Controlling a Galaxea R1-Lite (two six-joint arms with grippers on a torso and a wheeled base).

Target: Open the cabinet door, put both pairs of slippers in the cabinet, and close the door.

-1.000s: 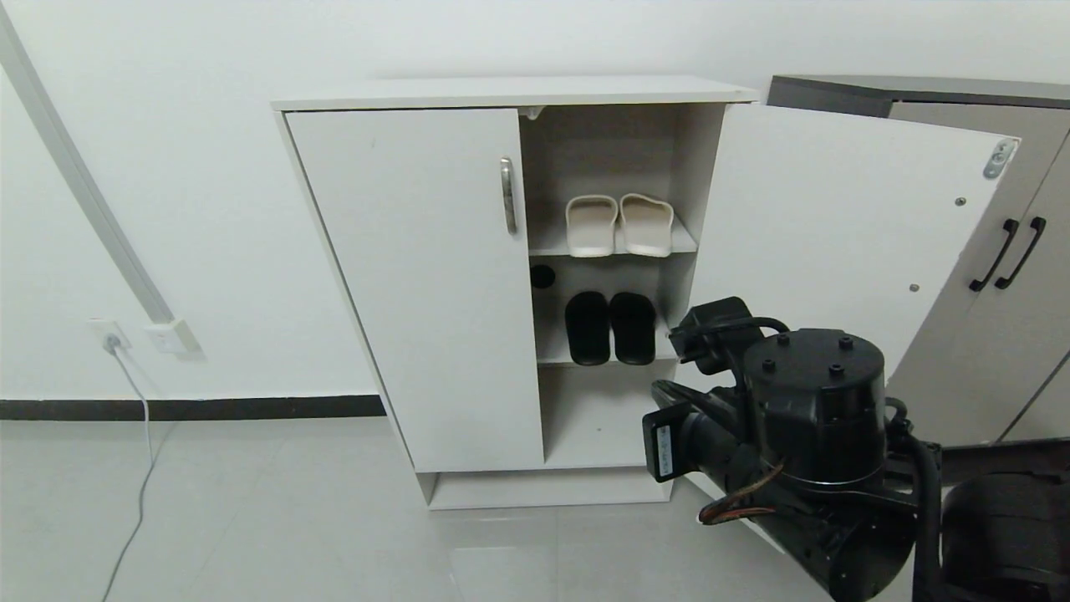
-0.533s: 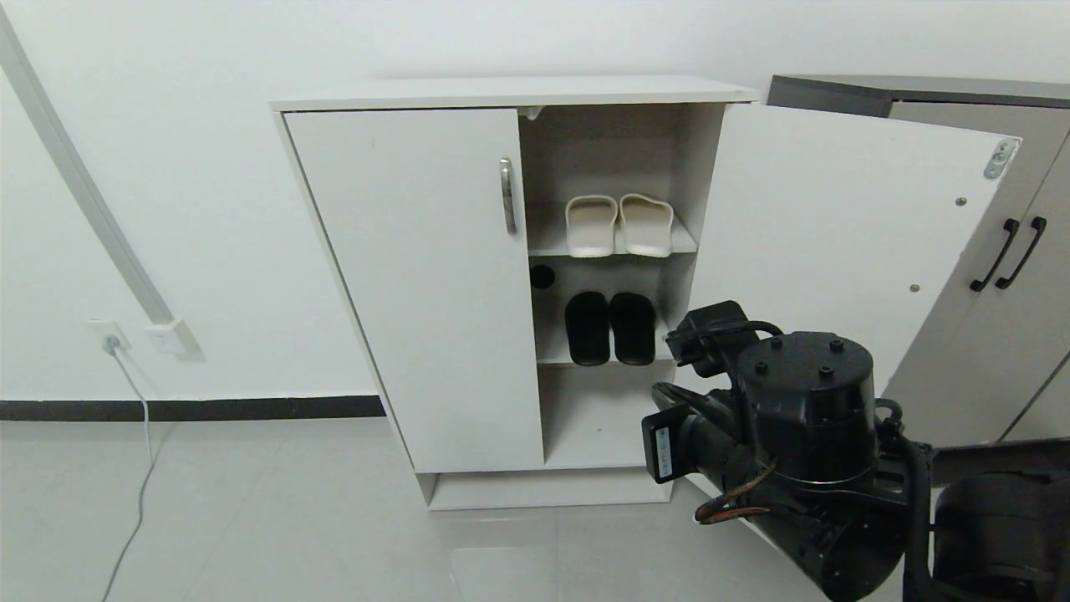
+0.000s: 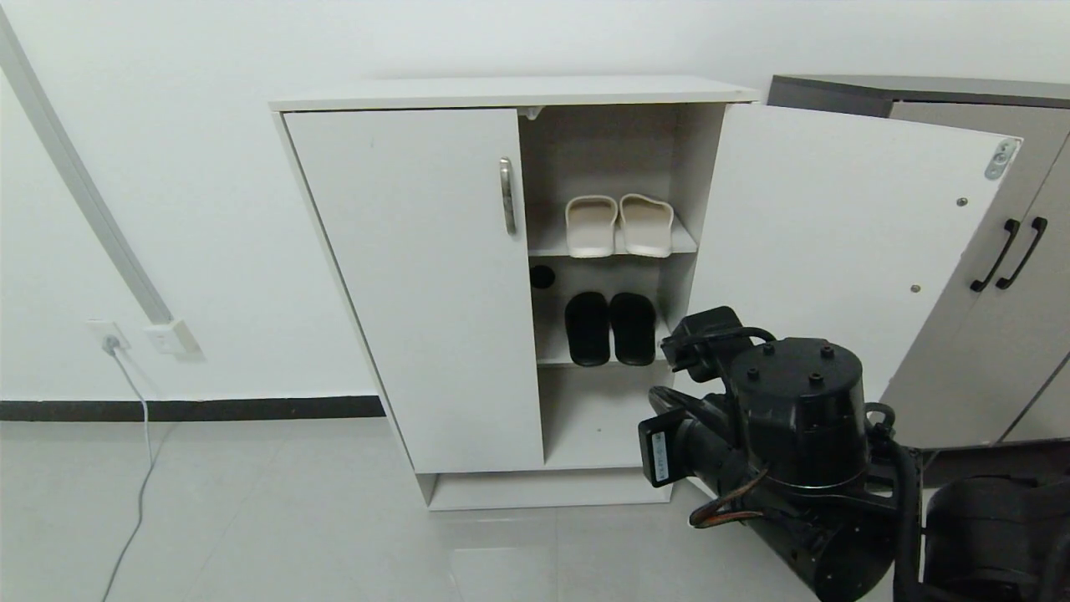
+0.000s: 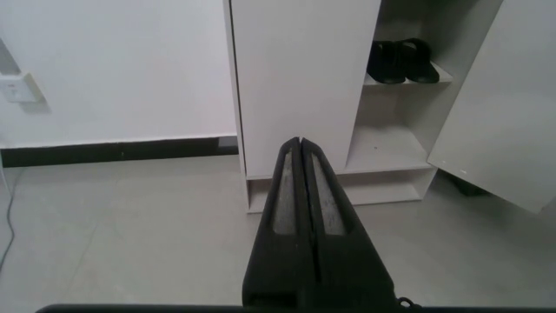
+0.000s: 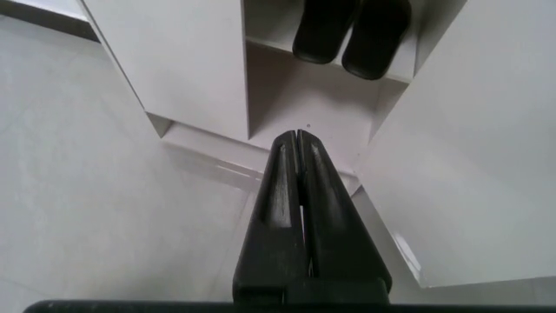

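You have the white cabinet point(image 3: 501, 88) in the centre of the head frame. Its right door point(image 3: 836, 234) stands wide open toward the right, and its left door point(image 3: 418, 276) is closed. A grey cabinet point(image 3: 995, 351) stands just beside it at the right edge. Both pairs are inside: the white slippers point(image 3: 619, 224) side by side on the upper shelf point(image 3: 547, 247), the black slippers point(image 3: 610, 328) on the next one down. Your right tool point(image 5: 300, 137) has its fingers pressed together, pointing at the cabinet's foot. Your left tool point(image 4: 300, 143) is likewise together, over the floor point(image 4: 130, 226) before the closed door.
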